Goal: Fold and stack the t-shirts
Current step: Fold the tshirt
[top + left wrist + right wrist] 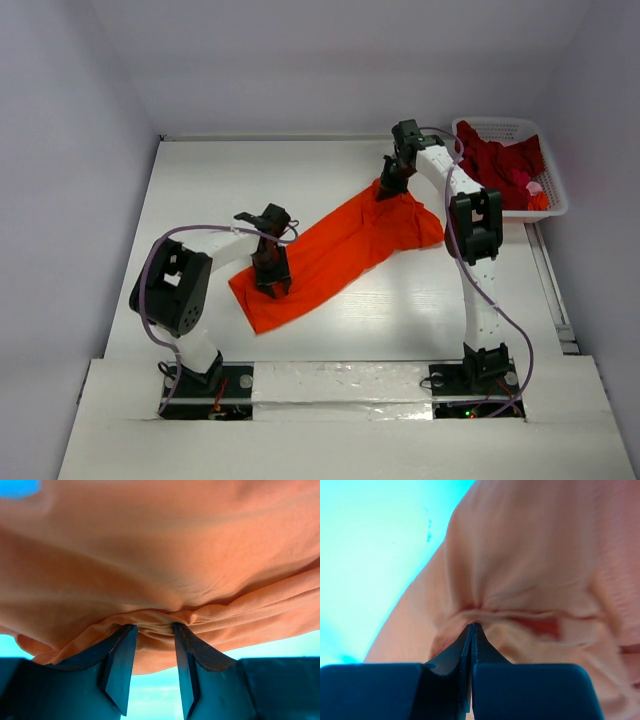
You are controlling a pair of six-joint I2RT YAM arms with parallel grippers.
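The orange shirt [340, 245] lies on the bench [200, 180], its long axis running near-left to far-right, with the left fingers [120, 665] part open around a bunched fold at its near end and the right fingers [484, 651] pressed together on cloth at its far end.

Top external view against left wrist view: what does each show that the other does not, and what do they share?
Only the top external view shows the white basket holding a dark red t-shirt, and the right gripper pinching the far end of the orange t-shirt. Only the left wrist view shows, close up, a bunched fold of cloth between the fingers of the left gripper. Both show the orange t-shirt and the left gripper part open at it.
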